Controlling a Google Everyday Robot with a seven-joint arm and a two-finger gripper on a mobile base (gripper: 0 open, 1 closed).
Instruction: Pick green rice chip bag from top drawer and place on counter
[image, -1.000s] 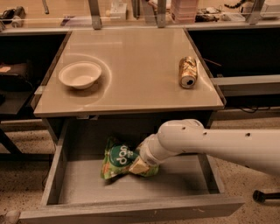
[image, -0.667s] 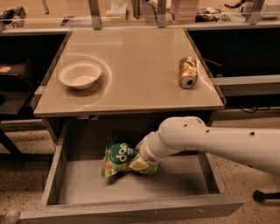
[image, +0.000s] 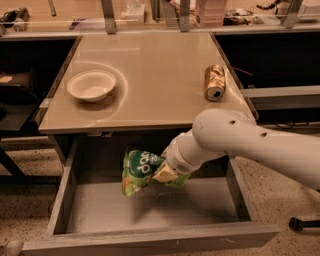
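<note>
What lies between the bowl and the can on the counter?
In the camera view, the counter between bowl and can is bare. The gripper holds the green rice chip bag over the top drawer.

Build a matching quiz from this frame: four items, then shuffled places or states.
Items:
1. green rice chip bag
2. bowl
3. gold can
4. top drawer

States:
A. pulled open
B. upright, left part of the counter
C. held by the gripper, over the drawer floor
D. lying on its side, right part of the counter

Pairs: 1-C, 2-B, 3-D, 4-A
</note>
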